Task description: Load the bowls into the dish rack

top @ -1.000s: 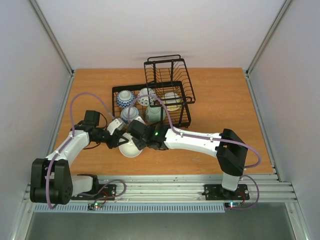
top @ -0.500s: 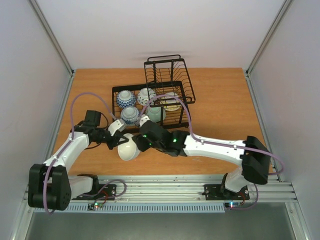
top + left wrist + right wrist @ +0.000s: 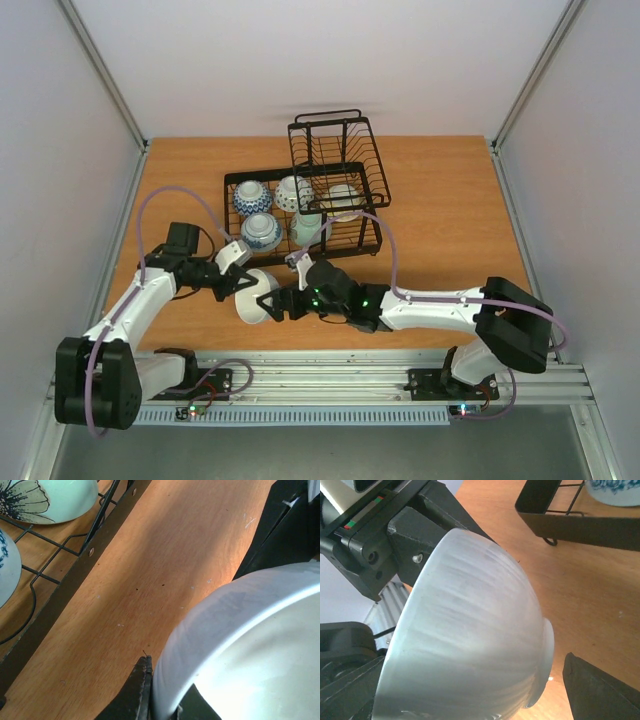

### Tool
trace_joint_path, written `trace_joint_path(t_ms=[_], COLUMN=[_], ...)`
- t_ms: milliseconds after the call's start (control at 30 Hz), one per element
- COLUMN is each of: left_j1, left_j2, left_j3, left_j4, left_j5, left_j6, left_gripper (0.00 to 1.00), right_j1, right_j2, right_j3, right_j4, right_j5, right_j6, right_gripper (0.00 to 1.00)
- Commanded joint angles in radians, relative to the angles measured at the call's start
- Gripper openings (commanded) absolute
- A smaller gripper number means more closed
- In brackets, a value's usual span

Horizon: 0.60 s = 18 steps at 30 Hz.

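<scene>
Right gripper [image 3: 277, 303]: lower middle of the top view, fingers spread on both sides of the held bowl. In the right wrist view there is a gap between the bowl's foot and the finger at lower right, so not clamped.
Held bowl [image 3: 257, 298]: plain cream, tipped on its side, just left of the right gripper, nearer than the rack and outside it. Foot turned toward the right gripper.
Left gripper [image 3: 243, 284]: just left of the held bowl, closed over its rim.
Table [image 3: 450, 200]: orange wood, carrying the rack.
Dish rack [image 3: 372, 225]: black wire, centre of the top view, beyond both grippers.
Lower basket [image 3: 345, 243], front row: blue-and-white bowl [image 3: 262, 232] at left, pale green bowl [image 3: 307, 228] beside it on the right.
Lower basket, back row: second blue-and-white bowl [image 3: 250, 197] at left, white dotted bowl [image 3: 293, 192] in the middle, small cream bowl [image 3: 343, 198] at right, partly under the raised basket.
Raised basket [image 3: 326, 117]: farthest, over the far right part of the lower basket.
</scene>
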Motion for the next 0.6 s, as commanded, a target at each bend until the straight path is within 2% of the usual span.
trace_joint_path(t_ms=[0, 233, 367, 467, 567], left_j1=[0.003, 0.003, 0.003, 0.003, 0.003], left_j2=[-0.038, -0.034, -0.033, -0.032, -0.032], left_j3=[-0.006, -0.006, -0.007, -0.009, -0.010], left_j4=[0.006, 0.013, 0.019, 0.025, 0.030], left_j5=[0.074, 0.070, 0.067, 0.062, 0.060], left_j6=[0.018, 0.018, 0.017, 0.013, 0.008], left_gripper=[0.01, 0.01, 0.01, 0.00, 0.00], right_j1=[0.000, 0.011, 0.011, 0.012, 0.013], right_j2=[0.010, 0.028, 0.042, 0.054, 0.058], right_j3=[-0.057, -0.078, -0.091, -0.098, -0.114], right_j4=[0.206, 0.251, 0.313, 0.348, 0.385], right_j5=[-0.052, -0.077, -0.116, -0.132, -0.135], right_j6=[0.089, 0.113, 0.127, 0.137, 0.143], right_gripper=[0.93, 0.94, 0.91, 0.83, 0.66])
